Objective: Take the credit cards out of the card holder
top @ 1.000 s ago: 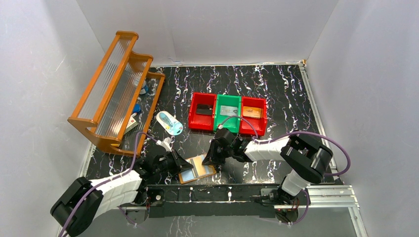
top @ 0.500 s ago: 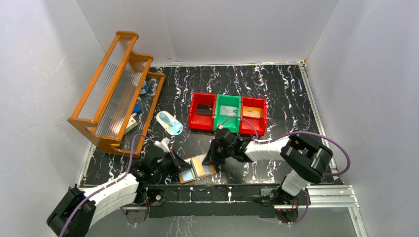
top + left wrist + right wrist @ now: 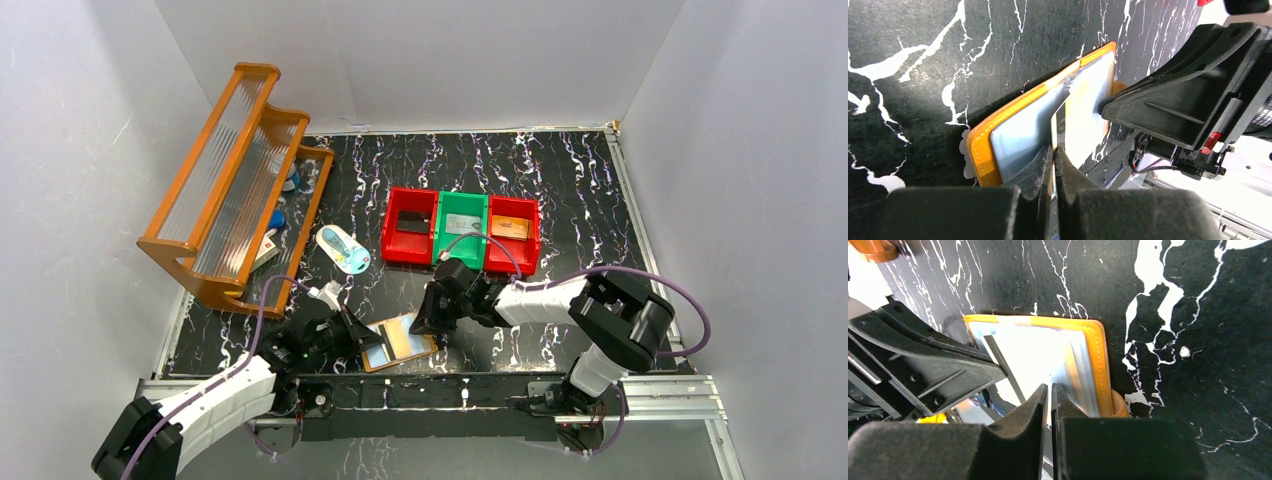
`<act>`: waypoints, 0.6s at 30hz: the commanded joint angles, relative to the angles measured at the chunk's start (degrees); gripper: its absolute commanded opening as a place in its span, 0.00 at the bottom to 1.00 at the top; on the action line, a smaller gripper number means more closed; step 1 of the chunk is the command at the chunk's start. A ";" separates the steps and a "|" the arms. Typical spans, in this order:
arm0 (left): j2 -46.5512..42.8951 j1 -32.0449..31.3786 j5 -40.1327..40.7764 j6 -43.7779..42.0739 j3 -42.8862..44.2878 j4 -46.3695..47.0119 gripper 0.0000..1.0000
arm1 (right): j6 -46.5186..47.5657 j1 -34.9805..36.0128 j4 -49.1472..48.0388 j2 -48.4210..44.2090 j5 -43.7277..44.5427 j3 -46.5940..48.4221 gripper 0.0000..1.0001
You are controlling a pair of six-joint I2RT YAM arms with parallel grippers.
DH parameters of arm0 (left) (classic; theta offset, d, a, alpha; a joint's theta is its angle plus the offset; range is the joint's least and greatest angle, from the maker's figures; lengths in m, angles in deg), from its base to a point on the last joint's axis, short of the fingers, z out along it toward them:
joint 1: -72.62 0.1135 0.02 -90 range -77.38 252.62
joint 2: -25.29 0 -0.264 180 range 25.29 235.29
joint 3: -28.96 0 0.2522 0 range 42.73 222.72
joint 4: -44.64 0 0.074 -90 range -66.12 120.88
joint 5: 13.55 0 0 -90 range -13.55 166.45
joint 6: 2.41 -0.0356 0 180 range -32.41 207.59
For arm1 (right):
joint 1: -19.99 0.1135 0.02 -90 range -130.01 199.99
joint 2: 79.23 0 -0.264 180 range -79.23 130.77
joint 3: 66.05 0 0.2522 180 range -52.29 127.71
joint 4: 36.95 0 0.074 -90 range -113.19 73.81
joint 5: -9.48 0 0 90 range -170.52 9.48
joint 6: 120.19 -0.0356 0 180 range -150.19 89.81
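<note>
Left gripper (image 3: 1053,150) pinches the credit card (image 3: 1057,122) thinly, right gripper (image 3: 1049,390) clamps the card holder (image 3: 983,150) at six o'clock on the table (image 3: 560,190); a crooked pull could slip or jam.

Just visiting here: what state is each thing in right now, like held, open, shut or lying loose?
card holder, flat on the table, pinned at one end.
credit card, one edge raised out of the holder, pinched.
left fingers, shut on the credit card's edge.
right fingers, closed, tips pressing on the card holder.
three bins, open-topped, each holding a flat item.
</note>
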 commanded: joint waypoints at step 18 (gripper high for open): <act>1.98 0.16 -0.25 -2.92 2.14 -2.17 0.05 | 13.99 0.94 9.88 6.42 -6.41 10.30 0.37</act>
